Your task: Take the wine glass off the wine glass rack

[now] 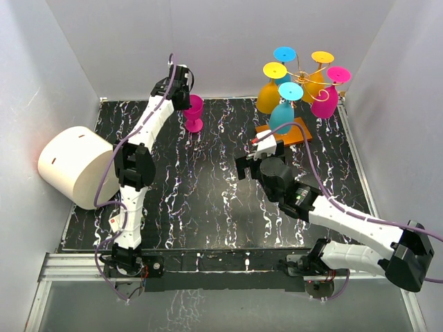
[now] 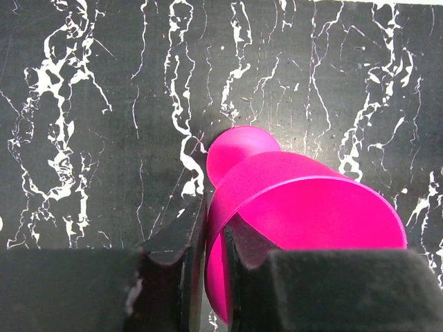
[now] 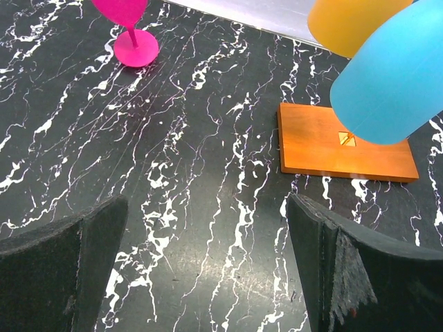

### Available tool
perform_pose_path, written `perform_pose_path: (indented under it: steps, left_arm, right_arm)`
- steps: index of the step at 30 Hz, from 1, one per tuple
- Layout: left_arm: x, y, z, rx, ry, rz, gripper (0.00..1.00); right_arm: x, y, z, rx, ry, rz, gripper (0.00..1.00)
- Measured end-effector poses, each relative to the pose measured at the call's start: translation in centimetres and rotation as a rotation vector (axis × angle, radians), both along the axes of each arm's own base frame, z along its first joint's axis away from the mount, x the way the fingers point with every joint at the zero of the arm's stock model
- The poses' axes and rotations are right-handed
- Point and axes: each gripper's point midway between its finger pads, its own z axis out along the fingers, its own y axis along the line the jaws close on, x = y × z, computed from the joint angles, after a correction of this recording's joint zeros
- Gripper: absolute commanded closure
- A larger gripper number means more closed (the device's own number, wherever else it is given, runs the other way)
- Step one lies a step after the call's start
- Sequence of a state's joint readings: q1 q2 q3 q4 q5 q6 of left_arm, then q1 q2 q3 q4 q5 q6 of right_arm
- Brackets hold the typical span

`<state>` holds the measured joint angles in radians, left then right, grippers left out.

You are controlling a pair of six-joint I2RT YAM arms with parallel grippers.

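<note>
- Closest to me, on the near side of the wine glass rack (image 1: 301,130), the right gripper (image 3: 208,273) hovers over the black marbled table (image 1: 208,200). Its jaws are spread as wide as they go and hold nothing.
- Just beyond those open fingers lies the rack's orange base (image 3: 332,145). A blue glass (image 3: 387,83) and an orange glass (image 3: 353,24) hang bowl-down above it.
- My worry here is that any push forward by the right arm would carry a finger into the blue glass. That could swing it off its wire curl or shove the light rack along the table.
- Well to the left of the rack, at the table's edge, sits a white drum (image 1: 69,166). It is clear of both arms.
- Left of the rack and towards the back wall, the pink wine glass (image 1: 194,111) stands upright, off the rack, with its foot (image 3: 136,48) on the table.
- The left gripper (image 2: 214,228) is over the pink wine glass, jaws almost closed, one finger inside the bowl and one outside. They look to be pinching the rim wall between them.
- I judge the removal is done apart from letting go, and the release is the risky part.
- If the left arm lifts or pulls back before the jaws part properly, the inner finger would catch the rim and tip the glass on its small foot.
- A sideways drag could send it rolling towards the back wall.
</note>
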<state>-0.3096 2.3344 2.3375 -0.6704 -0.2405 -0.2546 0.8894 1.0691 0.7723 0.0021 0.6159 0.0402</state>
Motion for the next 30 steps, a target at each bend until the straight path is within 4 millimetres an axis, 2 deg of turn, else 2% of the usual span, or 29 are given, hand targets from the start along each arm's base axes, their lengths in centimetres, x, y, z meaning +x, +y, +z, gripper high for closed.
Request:
perform_pose_path:
  steps: [5, 9, 16, 21, 22, 25, 27, 30]
  left_arm:
    - [-0.4, -0.1, -0.3, 0.018, 0.016, -0.013, 0.79]
    - [-0.4, -0.1, -0.2, 0.021, 0.016, -0.017, 0.67]
    - [-0.6, 0.1, 0.3, 0.035, 0.020, -0.022, 0.26]
    - [-1.3, 0.7, 1.7, 0.049, 0.014, -0.012, 0.03]
    - [-1.7, 0.9, 2.1, 0.049, 0.012, -0.010, 0.02]
    - [-4.6, 1.6, 4.0, 0.039, 0.021, -0.010, 0.01]
    - [-7.5, 2.0, 6.1, 0.004, 0.011, -0.014, 0.01]
    - [-12.9, 2.5, 9.4, -0.093, -0.034, -0.025, 0.01]
  right_arm:
    - [0.0, 0.1, 0.0, 0.010, 0.005, 0.008, 0.02]
    - [-0.1, 0.1, 0.3, 0.025, 0.002, 0.010, 0.02]
    - [-0.7, -0.4, 1.5, 0.067, -0.003, 0.011, 0.02]
    - [-1.1, -0.6, 3.1, 0.102, -0.011, 0.014, 0.02]
    - [-1.2, -0.7, 3.5, 0.116, -0.015, 0.013, 0.02]
    - [-1.6, -1.2, 4.3, 0.157, -0.019, 0.005, 0.02]
    - [-1.8, -1.3, 4.2, 0.182, -0.006, -0.004, 0.02]
    - [-2.2, -1.3, 3.3, 0.220, 0.037, -0.015, 0.02]
